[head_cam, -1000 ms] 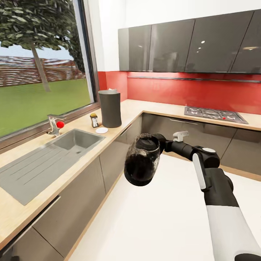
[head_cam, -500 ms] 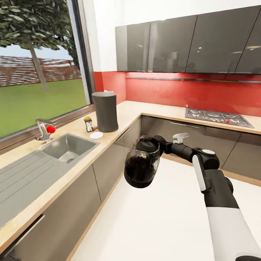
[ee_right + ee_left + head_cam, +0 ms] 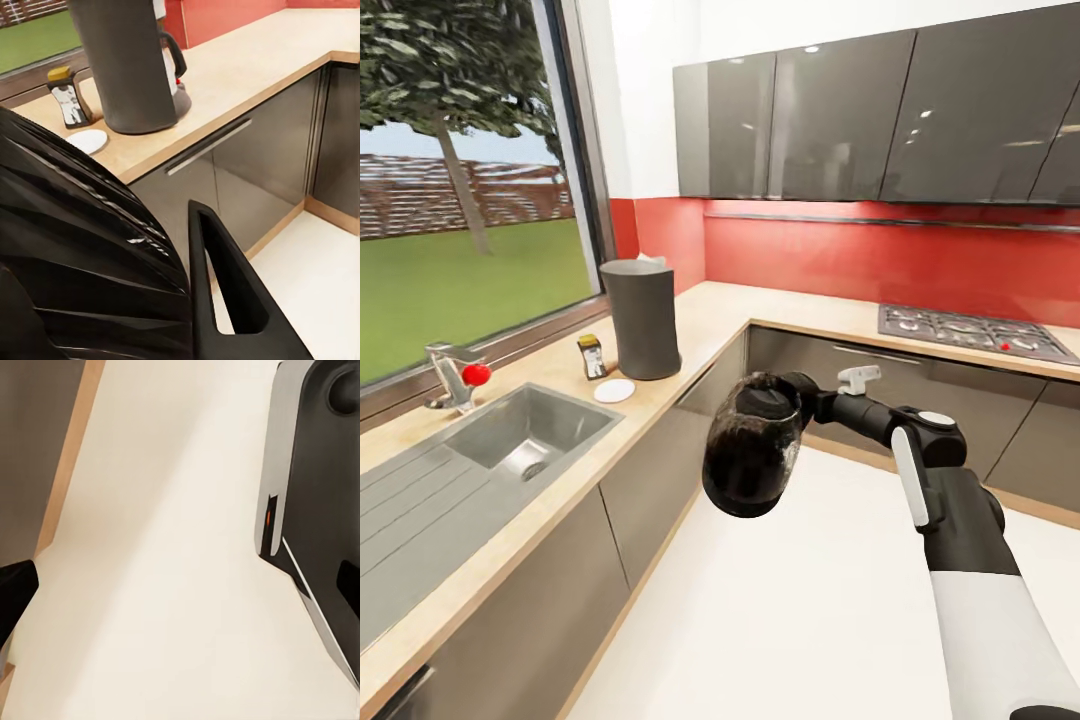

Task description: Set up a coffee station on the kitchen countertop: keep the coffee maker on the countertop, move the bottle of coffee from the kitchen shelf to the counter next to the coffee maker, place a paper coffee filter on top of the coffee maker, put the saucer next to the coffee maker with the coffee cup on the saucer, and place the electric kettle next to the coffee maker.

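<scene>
Sink and faucet, with 1 red knob on it, sit at the far left of the kitchen countertop, under the window. Moving right along that beige top I count 1 bottle of coffee, small and dark with a yellow lid and a pale label, then 1 saucer, a flat white disc lying just in front of the bottle and beside the machine. Next comes 1 coffee maker, a tall dark grey body standing upright near the counter's inner corner; from my right wrist camera its carafe handle shows black at its side, with the bottle and the saucer just beside it.

Further right, in mid-air over the white floor and well apart from the counter, hangs 1 electric kettle: rounded smoky glass, black lid facing my head camera, tilted onto its side. In my head camera my right gripper is hidden behind the kettle where my right arm meets it, so I cannot tell how the fingers stand. In the right wrist camera the kettle's dark ribbed body and my gripper's black slotted finger loom close.

At the far right of the counter lies 1 gas hob below 4 glossy grey wall cabinet fronts.

My left wrist camera shows pale floor and part of my own dark base; whether that pincer is open, I cannot tell.
</scene>
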`<state>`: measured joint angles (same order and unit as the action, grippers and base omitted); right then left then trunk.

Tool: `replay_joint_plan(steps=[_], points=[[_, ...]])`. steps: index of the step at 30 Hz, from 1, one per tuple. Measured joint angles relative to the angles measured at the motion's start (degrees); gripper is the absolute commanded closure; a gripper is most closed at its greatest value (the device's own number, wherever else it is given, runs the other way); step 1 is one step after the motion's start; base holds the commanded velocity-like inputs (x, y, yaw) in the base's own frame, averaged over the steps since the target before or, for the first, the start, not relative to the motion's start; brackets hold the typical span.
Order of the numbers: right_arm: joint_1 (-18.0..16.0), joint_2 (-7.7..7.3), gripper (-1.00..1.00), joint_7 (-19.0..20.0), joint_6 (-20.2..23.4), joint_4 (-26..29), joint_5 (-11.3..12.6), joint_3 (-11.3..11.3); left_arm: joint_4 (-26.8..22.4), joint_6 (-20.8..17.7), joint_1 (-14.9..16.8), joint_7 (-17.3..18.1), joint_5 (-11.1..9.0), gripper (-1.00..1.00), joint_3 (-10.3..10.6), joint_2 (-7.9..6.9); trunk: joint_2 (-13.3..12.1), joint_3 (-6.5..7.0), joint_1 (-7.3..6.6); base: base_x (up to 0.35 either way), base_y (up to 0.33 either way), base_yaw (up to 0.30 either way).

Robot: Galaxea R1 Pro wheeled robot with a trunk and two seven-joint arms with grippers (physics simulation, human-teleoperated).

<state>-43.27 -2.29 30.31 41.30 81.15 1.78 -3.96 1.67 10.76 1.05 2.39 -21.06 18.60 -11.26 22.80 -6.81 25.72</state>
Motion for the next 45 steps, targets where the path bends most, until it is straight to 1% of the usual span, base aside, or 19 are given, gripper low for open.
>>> replay_joint_plan(steps=[23, 38, 45], points=[[0.0, 0.07, 1.0, 0.0, 0.0, 0.0, 0.0, 0.1, -0.1, 0.0, 0.0, 0.0, -0.1, -1.0, -0.1, 0.35, 0.0, 0.0, 0.0, 0.29, -0.152, -0.008], [0.0, 0.08, 1.0, 0.0, 0.0, 0.0, 0.0, 0.1, -0.1, 0.0, 0.0, 0.0, -0.2, -1.0, -0.1, 0.36, 0.0, 0.27, 0.0, 0.291, -0.159, -0.238], [0.0, 0.08, 1.0, 0.0, 0.0, 0.0, 0.0, 0.1, -0.1, 0.0, 0.0, 0.0, -0.1, -1.0, -0.1, 0.35, 0.0, 0.31, 0.0, 0.33, -0.034, -0.252]])
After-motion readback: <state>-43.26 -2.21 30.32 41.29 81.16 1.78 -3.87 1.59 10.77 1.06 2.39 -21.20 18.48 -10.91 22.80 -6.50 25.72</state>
